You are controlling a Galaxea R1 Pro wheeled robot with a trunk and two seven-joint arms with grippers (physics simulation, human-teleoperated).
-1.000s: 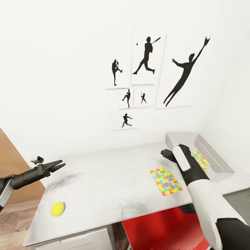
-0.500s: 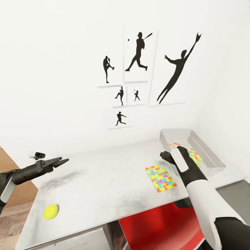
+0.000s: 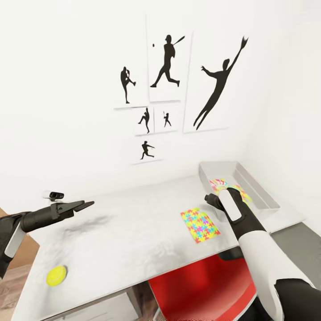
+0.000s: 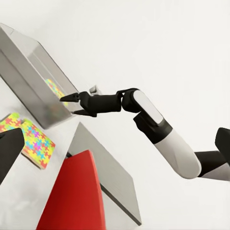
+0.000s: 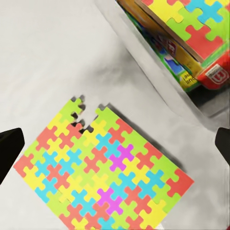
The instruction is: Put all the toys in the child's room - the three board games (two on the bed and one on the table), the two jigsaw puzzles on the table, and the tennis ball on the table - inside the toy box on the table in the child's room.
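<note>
White walls close in the corner of a child's room, hung with black silhouette prints of ball players. Below them runs the long desk with a pale, faintly marbled top, and a red chair is tucked under its near edge.

At the desk's right end sits the shallow light-grey toy box with sloping sides. It already holds a multicoloured jigsaw sheet, and the right wrist view shows that sheet lying on top of printed game boxes.

A second thin jigsaw sheet in yellow, pink, blue and green lies flat on the desk just beside the toy box. The right gripper hangs above it, jaws parted, holding nothing. The left gripper is raised over the desk's left part, fingers parted and empty. The small yellow-green tennis ball rests near the desk's left front edge, well apart from the toy box.

The step in hand looks like fetching the loose jigsaw. Being so thin, it probably calls for a low approach at one edge, or sliding it to the desk's rim first.
</note>
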